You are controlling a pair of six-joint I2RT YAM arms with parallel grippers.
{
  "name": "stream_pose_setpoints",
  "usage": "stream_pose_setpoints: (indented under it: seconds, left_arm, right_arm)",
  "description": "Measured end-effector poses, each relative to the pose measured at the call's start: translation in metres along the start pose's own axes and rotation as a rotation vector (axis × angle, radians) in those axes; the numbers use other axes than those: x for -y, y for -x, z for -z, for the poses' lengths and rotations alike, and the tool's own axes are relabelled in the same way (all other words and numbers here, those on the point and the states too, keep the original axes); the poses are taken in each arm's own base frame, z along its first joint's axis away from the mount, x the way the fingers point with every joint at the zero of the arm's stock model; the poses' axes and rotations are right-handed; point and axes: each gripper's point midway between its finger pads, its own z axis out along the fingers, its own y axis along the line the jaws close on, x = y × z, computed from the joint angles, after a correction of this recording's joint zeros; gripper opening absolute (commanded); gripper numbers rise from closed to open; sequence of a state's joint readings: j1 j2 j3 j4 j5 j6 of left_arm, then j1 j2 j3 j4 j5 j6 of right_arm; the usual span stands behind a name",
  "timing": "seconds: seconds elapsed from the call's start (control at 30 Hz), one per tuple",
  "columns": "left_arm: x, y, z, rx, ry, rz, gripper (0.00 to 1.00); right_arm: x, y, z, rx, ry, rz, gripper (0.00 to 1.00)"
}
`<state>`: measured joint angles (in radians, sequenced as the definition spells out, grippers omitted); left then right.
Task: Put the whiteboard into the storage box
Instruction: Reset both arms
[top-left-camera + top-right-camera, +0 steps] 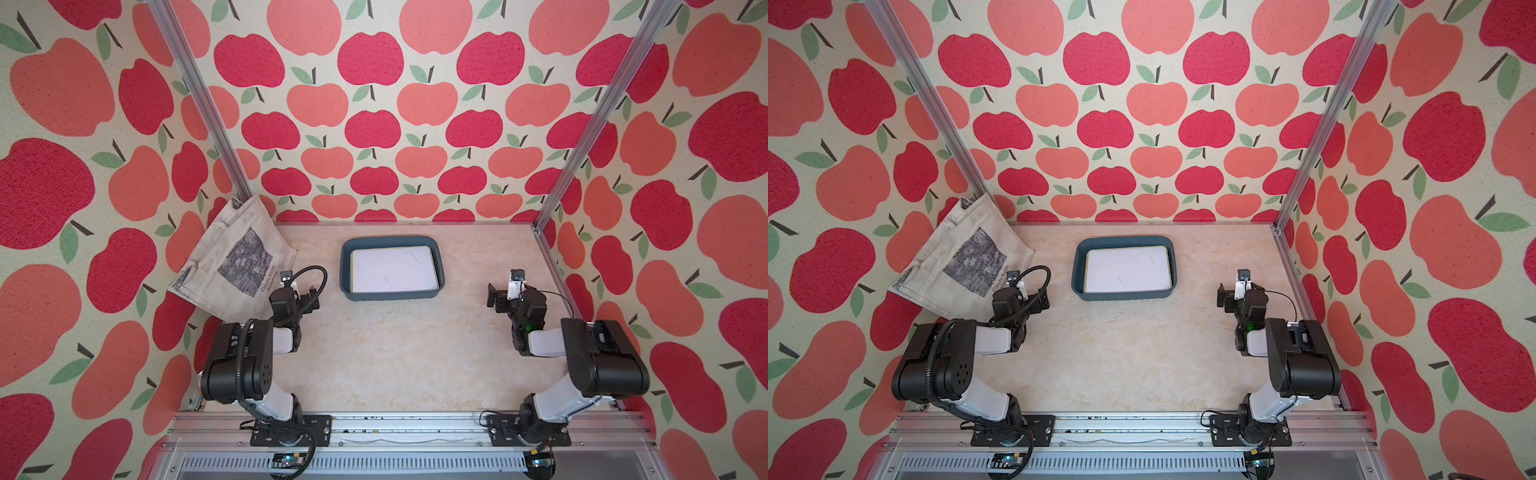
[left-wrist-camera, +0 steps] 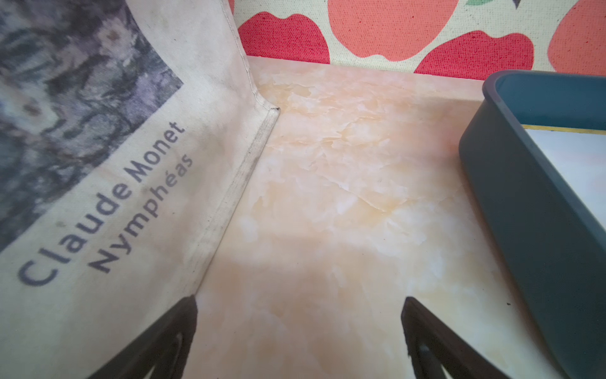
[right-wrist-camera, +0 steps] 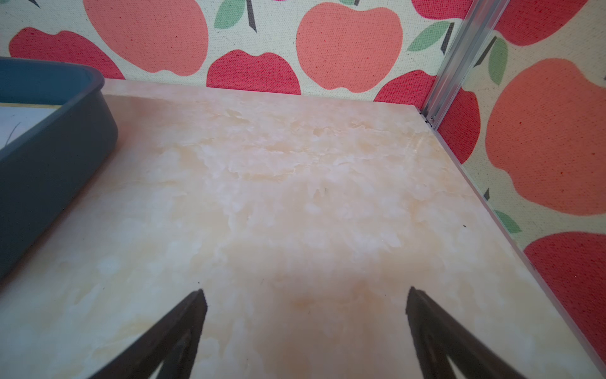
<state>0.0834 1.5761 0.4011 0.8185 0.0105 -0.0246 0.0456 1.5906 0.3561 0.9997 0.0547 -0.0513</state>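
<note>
The storage box [image 1: 390, 240] is a shallow teal-blue bin at the back middle of the table, seen in both top views. A white whiteboard [image 1: 392, 269] with a few faint pen marks lies flat inside it. My left gripper [image 2: 300, 298] is open over bare table, between the tote bag and the box's wall [image 2: 531, 203]. A corner of the whiteboard [image 2: 570, 154] shows in that view. My right gripper [image 3: 306, 292] is also open and empty, on the other side of the box [image 3: 49, 157]. In a top view both grippers [image 1: 311, 297] [image 1: 494, 297] hang apart from the box.
A cream canvas tote bag [image 1: 237, 257] printed "Claude Monet Nymphéas" leans in the back left corner, close to my left arm. Aluminium posts [image 1: 552, 199] stand at the table's back corners. Apple-patterned walls enclose the marbled tabletop [image 1: 395, 353].
</note>
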Motion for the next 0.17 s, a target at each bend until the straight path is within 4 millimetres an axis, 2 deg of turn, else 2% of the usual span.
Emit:
stream_pose_setpoints:
  seconds: [0.17]
  left_arm:
    - [-0.0008,-0.0001,0.0000,-0.001,-0.002,0.002,0.99]
  right_arm:
    - [0.0000,0.0000,0.0000,0.000,0.000,0.000,0.99]
